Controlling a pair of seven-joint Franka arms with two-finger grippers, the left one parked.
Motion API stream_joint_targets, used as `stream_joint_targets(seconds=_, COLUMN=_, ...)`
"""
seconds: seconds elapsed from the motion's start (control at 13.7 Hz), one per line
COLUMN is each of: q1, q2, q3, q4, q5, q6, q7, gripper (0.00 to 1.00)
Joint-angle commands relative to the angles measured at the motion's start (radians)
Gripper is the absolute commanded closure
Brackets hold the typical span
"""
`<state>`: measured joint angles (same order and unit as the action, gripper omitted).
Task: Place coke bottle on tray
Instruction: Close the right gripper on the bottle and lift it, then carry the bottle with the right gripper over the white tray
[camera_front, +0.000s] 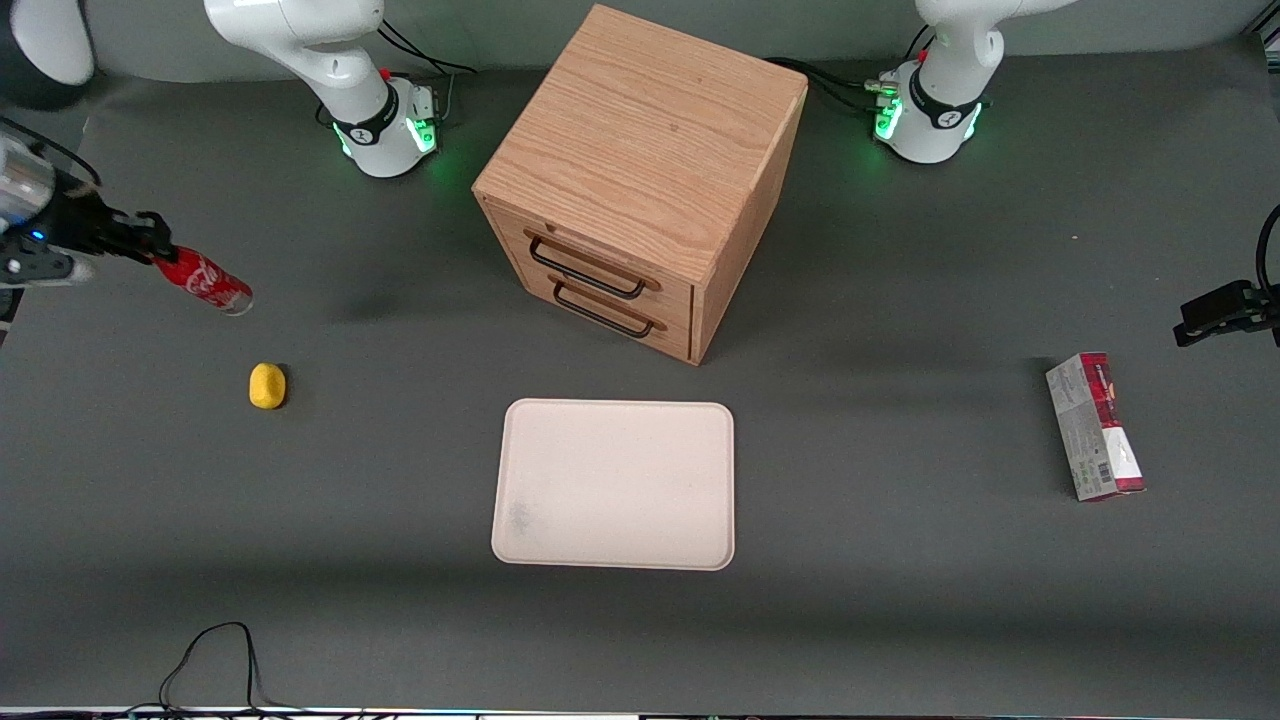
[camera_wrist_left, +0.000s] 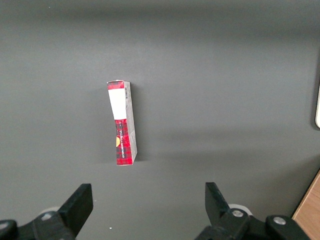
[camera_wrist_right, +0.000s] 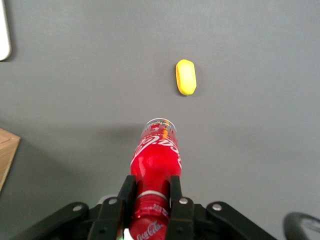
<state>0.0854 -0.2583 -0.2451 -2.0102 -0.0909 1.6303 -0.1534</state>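
My right gripper (camera_front: 160, 252) is at the working arm's end of the table, shut on the cap end of the coke bottle (camera_front: 206, 283). It holds the bottle tilted, clear base pointing down toward the table. In the right wrist view the fingers (camera_wrist_right: 126, 192) clamp the bottle (camera_wrist_right: 156, 155) at its neck. The cream-white tray (camera_front: 615, 484) lies flat nearer the front camera than the wooden drawer cabinet, with nothing on it. A sliver of its edge (camera_wrist_right: 4, 30) shows in the right wrist view.
A small yellow object (camera_front: 267, 386) lies on the table below the bottle, also in the right wrist view (camera_wrist_right: 186, 77). A wooden cabinet (camera_front: 640, 180) with two drawers stands mid-table. A red-and-grey carton box (camera_front: 1095, 427) lies toward the parked arm's end.
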Motion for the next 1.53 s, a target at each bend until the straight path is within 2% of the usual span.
stream_joint_targets(seconds=0.0, q1=0.010, q2=0.021, q3=0.001, q4=0.161, q5=0.002, q6=-0.125, q7=-0.005, gripper=1.00)
stream_joint_targets(seconds=0.22, q1=0.010, q2=0.033, q3=0.010, q4=0.261, q5=0.005, q6=-0.174, q7=-0.011, gripper=1.00)
stream_joint_targets(seconds=0.37, q1=0.022, q2=0.098, q3=0.035, q4=0.339, q5=0.020, q6=-0.173, q7=-0.009, gripper=1.00)
stream_joint_targets(seconds=0.73, q1=0.125, q2=0.437, q3=0.036, q4=0.770, q5=0.141, q6=-0.236, q7=0.006, gripper=1.00)
stream_joint_targets(seconds=1.02, q1=0.214, q2=0.719, q3=0.047, q4=1.104, q5=0.158, q6=-0.262, q7=0.038, gripper=1.00)
stream_joint_targets(seconds=1.24, q1=0.217, q2=0.801, q3=0.147, q4=1.186, q5=0.154, q6=-0.245, q7=0.168, gripper=1.00)
stream_joint_targets(seconds=1.46, q1=0.257, q2=0.820, q3=0.187, q4=1.186, q5=0.146, q6=-0.208, q7=0.230, gripper=1.00)
